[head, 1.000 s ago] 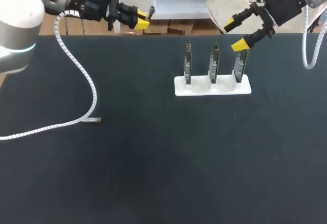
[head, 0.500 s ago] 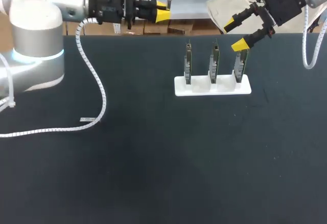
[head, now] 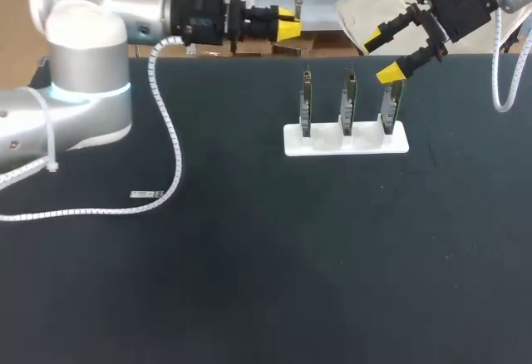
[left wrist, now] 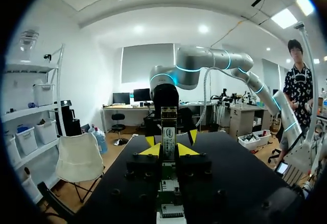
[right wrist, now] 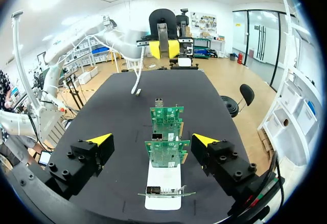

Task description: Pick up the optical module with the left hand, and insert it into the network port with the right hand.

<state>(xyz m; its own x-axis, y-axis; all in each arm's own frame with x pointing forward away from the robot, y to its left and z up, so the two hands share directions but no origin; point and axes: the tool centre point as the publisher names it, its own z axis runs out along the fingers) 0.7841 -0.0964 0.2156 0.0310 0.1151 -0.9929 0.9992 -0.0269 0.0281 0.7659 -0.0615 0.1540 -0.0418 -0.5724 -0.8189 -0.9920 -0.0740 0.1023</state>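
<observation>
The left gripper (head: 288, 25) is clamped on the optical module (head: 298, 3), held off past the far edge of the table (head: 249, 281); in its own wrist view the module (left wrist: 168, 127) stands between the yellow tips of the gripper (left wrist: 169, 150), both pressing its sides. The right gripper (head: 383, 57) is spread wide, one tip just above the rightmost of three network cards (head: 347, 102) that stand upright in a white holder (head: 345, 143). From the right wrist the cards (right wrist: 166, 137) line up one behind another between the parted fingers (right wrist: 100, 139) (nothing touching them). A white spiral cable (head: 169, 140) trails from the left arm across the table, near a second optical module.
</observation>
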